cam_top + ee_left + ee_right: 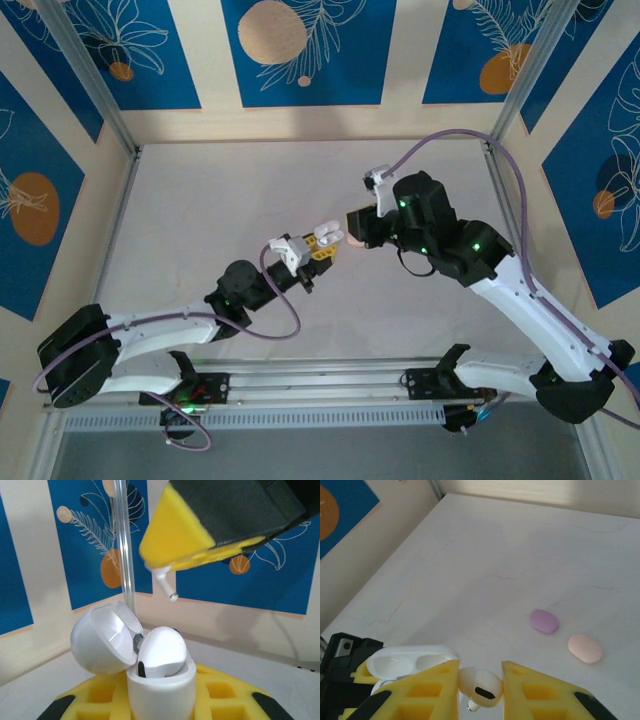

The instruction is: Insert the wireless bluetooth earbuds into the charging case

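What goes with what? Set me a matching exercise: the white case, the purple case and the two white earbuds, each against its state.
Things
1. white case
2. purple case
3. upper earbud
4. lower earbud

States
A. sits in the white case
B. lies shut on the table
C. open, gripped by the left claw
D. pinched in the right claw

Pairs: 1-C, 2-B, 3-D, 4-A

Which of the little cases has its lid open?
The glossy white plastic case: its lid is flipped up. The rounded purple case and the peach-pink case lie shut on the table.
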Controlling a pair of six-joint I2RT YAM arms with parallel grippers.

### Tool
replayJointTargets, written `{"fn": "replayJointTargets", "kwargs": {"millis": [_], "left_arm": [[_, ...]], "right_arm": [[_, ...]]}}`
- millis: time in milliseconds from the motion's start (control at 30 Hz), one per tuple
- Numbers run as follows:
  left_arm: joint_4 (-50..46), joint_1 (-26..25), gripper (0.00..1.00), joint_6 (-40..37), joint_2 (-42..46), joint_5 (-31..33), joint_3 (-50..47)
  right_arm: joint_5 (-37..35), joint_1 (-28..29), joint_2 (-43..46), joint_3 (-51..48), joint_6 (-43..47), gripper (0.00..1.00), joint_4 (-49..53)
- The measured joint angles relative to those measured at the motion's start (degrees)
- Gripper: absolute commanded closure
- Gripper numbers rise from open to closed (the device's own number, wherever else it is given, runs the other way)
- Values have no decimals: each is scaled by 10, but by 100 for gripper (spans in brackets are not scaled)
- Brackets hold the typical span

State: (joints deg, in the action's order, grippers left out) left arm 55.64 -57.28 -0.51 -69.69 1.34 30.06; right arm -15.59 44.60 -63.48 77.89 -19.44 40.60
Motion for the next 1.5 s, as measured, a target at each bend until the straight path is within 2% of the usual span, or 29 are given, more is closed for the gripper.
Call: {"fn": "replayJointTargets", "kwargs": {"millis": [367, 967, 1500], "left_arm": [[0, 0, 89, 17, -3, -14, 4], [9, 0, 89, 32, -6, 2, 4], [22, 0, 89, 32, -6, 4, 3]], "right_arm": [[-11, 32, -22, 0, 56, 75, -14], [-35, 55, -23, -16, 120, 75, -24], [28, 40, -20, -18, 108, 65, -20]]}}
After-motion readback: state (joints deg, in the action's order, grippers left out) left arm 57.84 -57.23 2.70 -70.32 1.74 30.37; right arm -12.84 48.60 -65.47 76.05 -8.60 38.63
